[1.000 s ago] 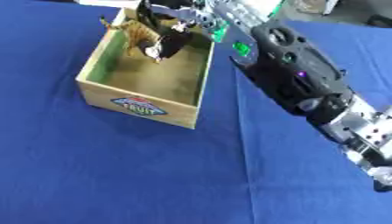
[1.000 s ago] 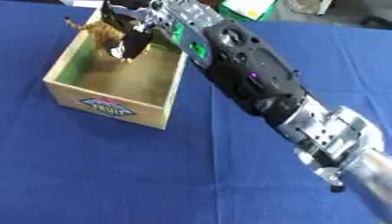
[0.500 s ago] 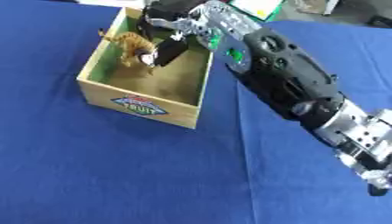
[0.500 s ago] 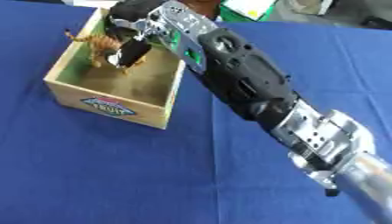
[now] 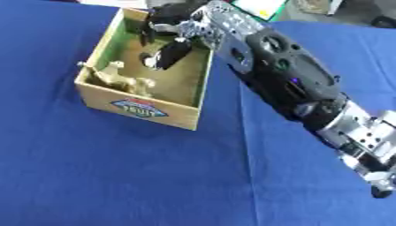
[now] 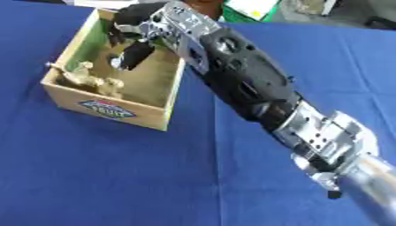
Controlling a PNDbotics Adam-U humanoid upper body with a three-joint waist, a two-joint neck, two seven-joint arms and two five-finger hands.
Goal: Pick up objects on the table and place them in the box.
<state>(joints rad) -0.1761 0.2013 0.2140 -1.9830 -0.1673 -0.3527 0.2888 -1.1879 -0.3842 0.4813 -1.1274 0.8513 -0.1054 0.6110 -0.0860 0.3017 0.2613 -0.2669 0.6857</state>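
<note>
A: Starting nearest us, what lay in front of the box?

B: Just blue tablecloth (image 5: 139, 176), running up to the wooden box (image 5: 139, 107), which showed a label on its near wall.

A: And inside that box?

B: A tan toy animal (image 5: 117, 79) sat in the near left corner, tight against the near wall. Looked like a small figure with legs; I couldn't make out which creature it was.

A: Where was the arm?

B: The right arm (image 5: 294, 84) came in from the right of the box, slanting from the lower right up across the cloth to the box's far end.

A: The hand?

B: The right hand (image 5: 179, 27) hung over the far half of the box, above the far right rim. A dark finger (image 5: 169, 54) pointed down into the box, clear of the toy, with nothing in it that I could see. Whether the rest were spread or curled, I couldn't tell

A: Left hand?

B: Never showed
</note>
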